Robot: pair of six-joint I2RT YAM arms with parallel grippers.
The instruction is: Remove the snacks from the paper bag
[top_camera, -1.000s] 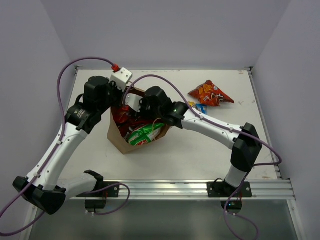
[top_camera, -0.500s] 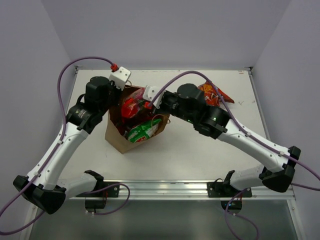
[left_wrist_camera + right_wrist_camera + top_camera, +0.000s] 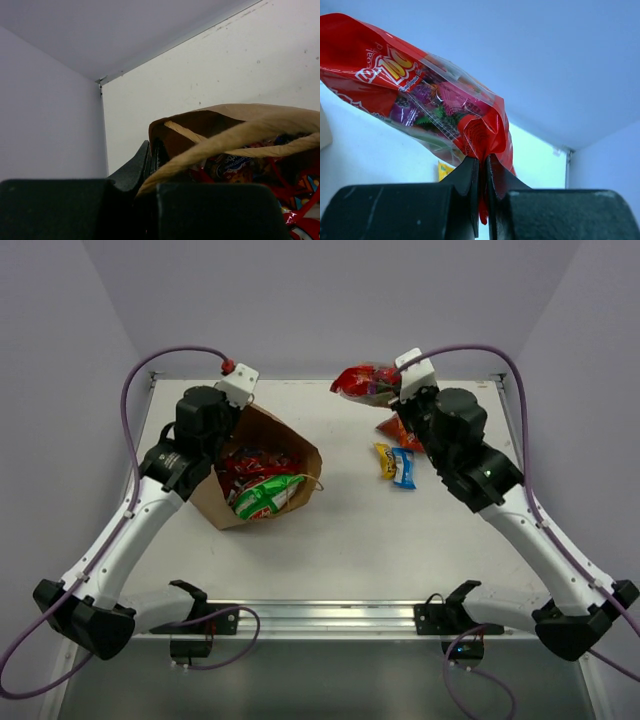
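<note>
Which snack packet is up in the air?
The red packet with the clear window, pinched by the right gripper. The orange packet, the yellow packet and the blue packet lie on the table; the green-and-white packet sits in the paper bag.

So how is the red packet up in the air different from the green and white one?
The red packet hangs above the table, pinched at one end by the right gripper; the green-and-white packet lies in the mouth of the paper bag. The red packet has a clear window; the green-and-white packet shows none from above. Both are shiny snack packets.
</note>
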